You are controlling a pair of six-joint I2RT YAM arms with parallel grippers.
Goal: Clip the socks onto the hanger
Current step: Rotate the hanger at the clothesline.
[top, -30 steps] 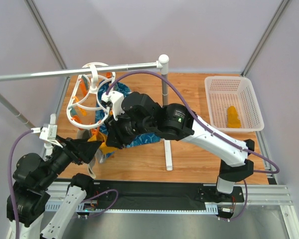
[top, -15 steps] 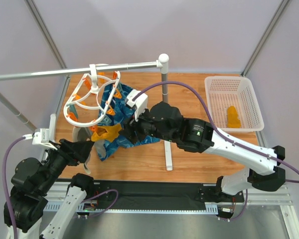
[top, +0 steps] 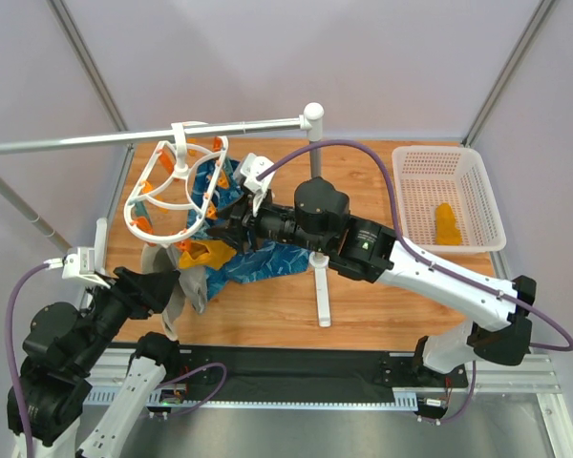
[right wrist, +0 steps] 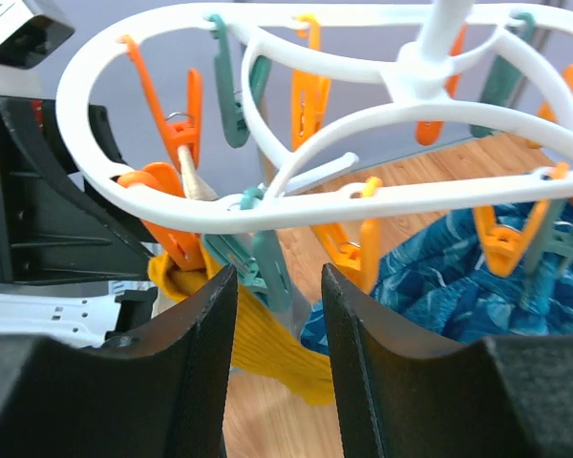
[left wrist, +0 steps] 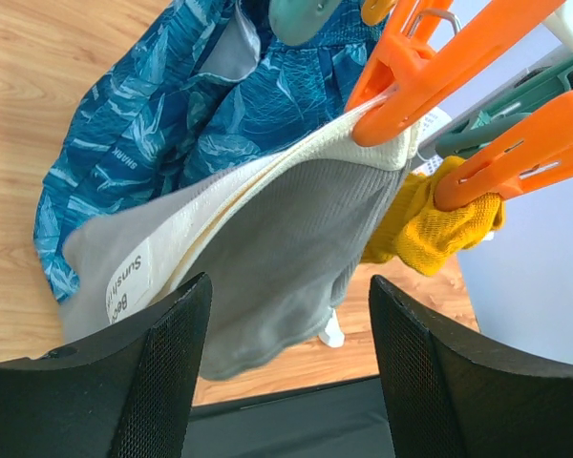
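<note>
My right claw [right wrist: 275, 277] stands partly open with nothing gripped. In the gap between its jaws I see a teal clip [right wrist: 265, 265] and one yellow sock [right wrist: 267, 348]. That sock hangs from an orange clip [right wrist: 172, 243] on the white hanger [right wrist: 422, 67]. The hanger hangs by its hook on the grey rail [top: 76, 142], in the upper left of the overhead frame.

My left claw [left wrist: 286, 296], at lower left there, is spread wide and holds nothing. Its fingers [left wrist: 162, 382] frame a grey and beige garment [left wrist: 286, 239] pinched in a second orange clip [left wrist: 411, 67]. A blue patterned cloth [left wrist: 172, 95] shows behind it.

The other sock [top: 446, 225] lies in the white basket [top: 401, 191]. The basket is on the tabletop [top: 382, 305] at the right, well apart from the hanger.
</note>
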